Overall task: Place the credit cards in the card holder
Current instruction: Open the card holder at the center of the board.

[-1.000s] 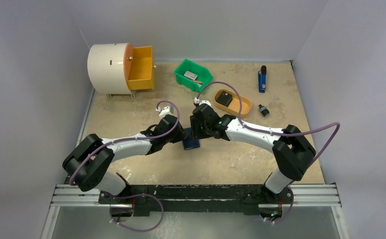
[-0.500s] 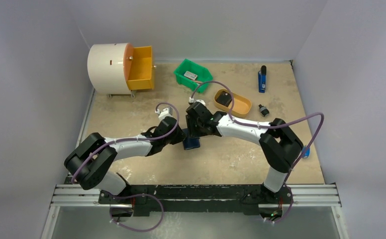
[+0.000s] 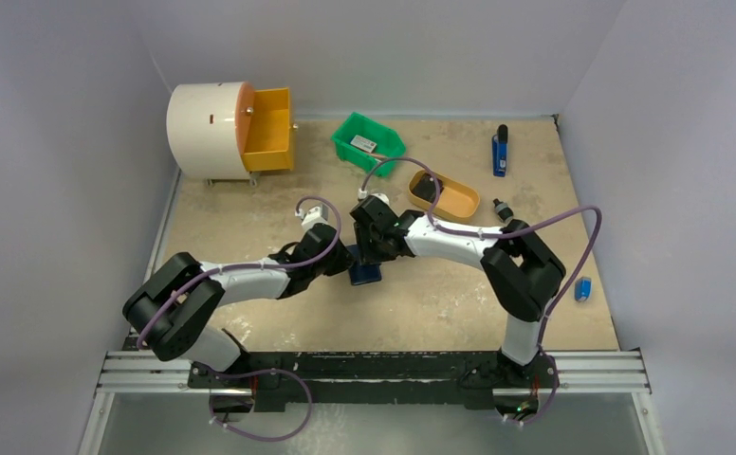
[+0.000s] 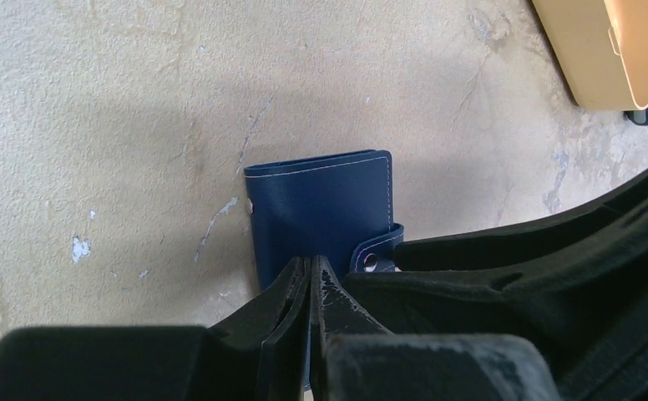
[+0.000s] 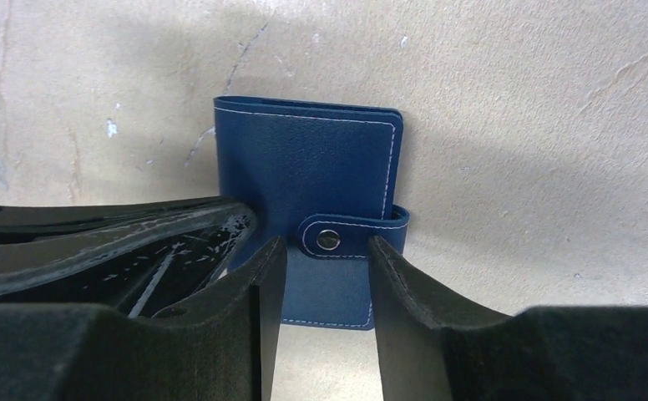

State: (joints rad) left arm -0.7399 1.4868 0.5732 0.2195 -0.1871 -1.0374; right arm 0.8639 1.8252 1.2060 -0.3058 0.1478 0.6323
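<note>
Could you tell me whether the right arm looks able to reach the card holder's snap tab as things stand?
Probably yes: the right claw is open and straddles the snap tab, with nothing between them. The shut left claw sits over the edge of the card holder, clear of the tab.

The fixed camera looks down from high behind; both wrist cameras look closely along their jaws, sharing the card holder [image 5: 308, 180] just beyond.

Top view: the left arm [image 3: 241, 278] and right arm [image 3: 454, 242] reach inward from the bottom edge, elbows out, wrists meeting near frame centre. The left gripper [image 4: 311, 269] has its fingers pressed together, tips touching. The right gripper [image 5: 327, 251] holds its fingers parted, pointing down.
</note>
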